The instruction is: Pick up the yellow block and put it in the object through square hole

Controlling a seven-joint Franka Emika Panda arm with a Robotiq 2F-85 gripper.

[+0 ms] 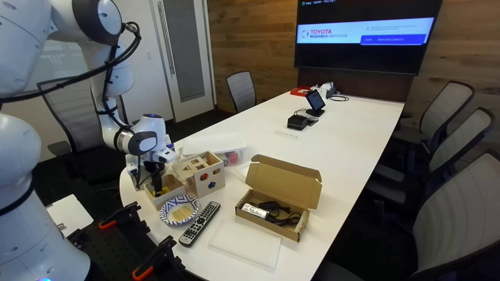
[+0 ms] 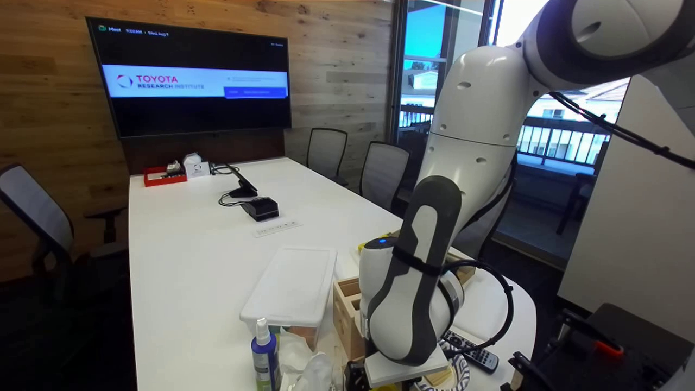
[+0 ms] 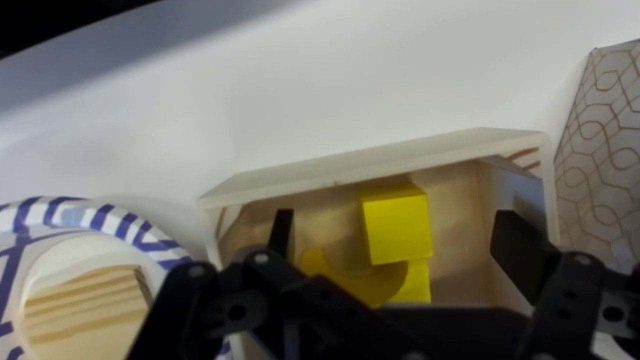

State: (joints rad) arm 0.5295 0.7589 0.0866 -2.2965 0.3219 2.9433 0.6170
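A yellow cube block lies in a small open wooden tray, partly over a yellow arch-shaped piece. My gripper is open, its black fingers apart on either side of the block, not touching it. In an exterior view the gripper points down into the tray, where some yellow shows. The light-wood shape-sorter cube stands beside the tray, with shaped cut-outs in its top and side. The arm partly hides the sorter in an exterior view.
A patterned bowl holding wood pieces sits against the tray. A remote, an open cardboard box and a white slab lie nearby. A lidded plastic bin and a spray bottle stand near the sorter.
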